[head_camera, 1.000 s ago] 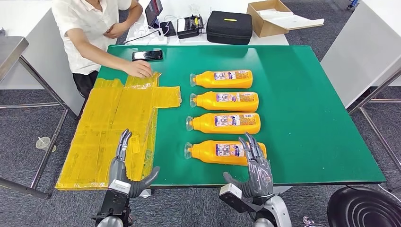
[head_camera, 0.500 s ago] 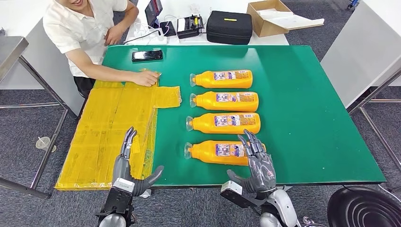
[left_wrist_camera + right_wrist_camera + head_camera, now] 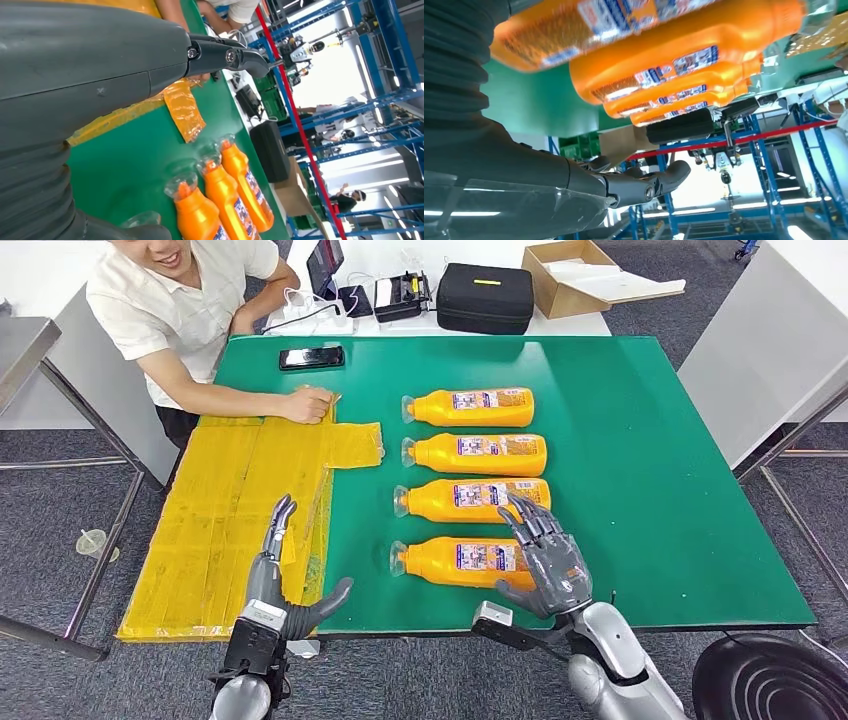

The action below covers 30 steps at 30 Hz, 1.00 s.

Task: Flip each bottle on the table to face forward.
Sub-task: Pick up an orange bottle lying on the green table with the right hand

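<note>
While the right hand point(image 3: 548, 558) hangs spread wide and empty over the base end of the nearest orange plastic bottle point(image 3: 462, 562), nothing is gripped yet. Four of these bottles lie on their sides in a column on the green table point(image 3: 660, 470), clear caps toward the robot's left, and the nearest one sits by the front edge. My read: the hand should settle across the bottle's broad body, fingers on the far side and thumb on the near side, then roll it in place. Coming down too near the base risks pushing it into the second orange bottle point(image 3: 475, 500) just behind. The left hand point(image 3: 283, 592) is open too, fingers apart over the yellow plastic sheeting point(image 3: 240, 490).
</note>
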Each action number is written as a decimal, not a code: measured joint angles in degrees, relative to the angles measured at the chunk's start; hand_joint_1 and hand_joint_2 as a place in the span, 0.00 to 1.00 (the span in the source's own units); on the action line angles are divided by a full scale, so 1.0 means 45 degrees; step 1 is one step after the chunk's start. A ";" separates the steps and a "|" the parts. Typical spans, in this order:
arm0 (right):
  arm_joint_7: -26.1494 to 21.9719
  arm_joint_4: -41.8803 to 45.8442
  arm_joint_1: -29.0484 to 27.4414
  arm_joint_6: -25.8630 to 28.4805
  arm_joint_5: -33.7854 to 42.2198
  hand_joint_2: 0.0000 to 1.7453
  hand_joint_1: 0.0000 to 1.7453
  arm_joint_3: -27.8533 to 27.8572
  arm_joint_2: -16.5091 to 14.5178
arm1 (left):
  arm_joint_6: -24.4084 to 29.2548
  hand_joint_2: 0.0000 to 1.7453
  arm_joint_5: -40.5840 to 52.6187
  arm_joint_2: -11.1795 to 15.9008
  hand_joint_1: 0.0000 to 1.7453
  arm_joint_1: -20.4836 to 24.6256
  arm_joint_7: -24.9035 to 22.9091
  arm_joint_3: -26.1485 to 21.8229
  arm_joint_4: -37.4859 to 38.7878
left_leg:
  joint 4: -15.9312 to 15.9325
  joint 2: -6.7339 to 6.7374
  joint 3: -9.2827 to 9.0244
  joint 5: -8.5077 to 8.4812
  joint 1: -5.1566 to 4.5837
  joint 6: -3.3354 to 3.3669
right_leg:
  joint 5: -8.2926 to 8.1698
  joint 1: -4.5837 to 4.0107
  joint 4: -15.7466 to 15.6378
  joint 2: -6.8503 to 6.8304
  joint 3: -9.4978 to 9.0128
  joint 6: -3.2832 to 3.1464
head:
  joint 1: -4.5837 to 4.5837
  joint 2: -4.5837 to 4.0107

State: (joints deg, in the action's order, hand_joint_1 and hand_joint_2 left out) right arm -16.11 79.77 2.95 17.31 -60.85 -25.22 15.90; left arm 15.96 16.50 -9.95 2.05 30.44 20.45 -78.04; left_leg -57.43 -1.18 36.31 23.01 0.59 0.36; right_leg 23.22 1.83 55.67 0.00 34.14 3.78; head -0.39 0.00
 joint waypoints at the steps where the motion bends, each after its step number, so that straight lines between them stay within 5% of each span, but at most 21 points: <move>1: 0.0049 -0.0079 0.0195 -0.0273 0.0052 1.00 0.00 -0.0040 0.0101 | -0.0028 1.00 -0.0063 -0.0009 0.00 0.0058 0.0024 0.0021 0.0048 | 0.0000 0.0001 0.0000 0.0000 0.0000 0.0000 | 0.0000 0.0000 0.0000 0.0001 0.0001 0.0000 | 0.0000 0.0000; 15: 0.0841 -0.1776 0.2781 -0.3114 0.1358 1.00 0.00 -0.1186 0.1046 | -0.0454 1.00 -0.0842 -0.0024 0.00 0.0496 0.0059 0.0148 0.0504 | -0.0001 -0.0002 -0.0001 -0.0004 0.0000 0.0005 | -0.0002 0.0001 0.0000 -0.0001 -0.0004 0.0001 | 0.0000 0.0000; 30: 0.0731 -0.1936 0.2991 -0.4017 0.2798 1.00 0.00 -0.2371 0.1693 | -0.0675 1.00 -0.1105 -0.0057 0.00 0.0721 0.0058 0.0148 0.0819 | -0.0002 -0.0002 0.0004 -0.0001 -0.0001 0.0005 | -0.0001 0.0000 0.0000 -0.0002 0.0003 0.0004 | 0.0000 0.0000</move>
State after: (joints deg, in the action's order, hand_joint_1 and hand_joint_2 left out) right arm -12.82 71.06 16.40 -0.77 -48.27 -35.89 23.52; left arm 12.92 11.53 -10.20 5.30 30.70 21.11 -74.36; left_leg -57.44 -1.19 36.33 23.01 0.58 0.39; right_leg 23.22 1.83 55.67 -0.01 34.15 3.80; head -0.39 0.00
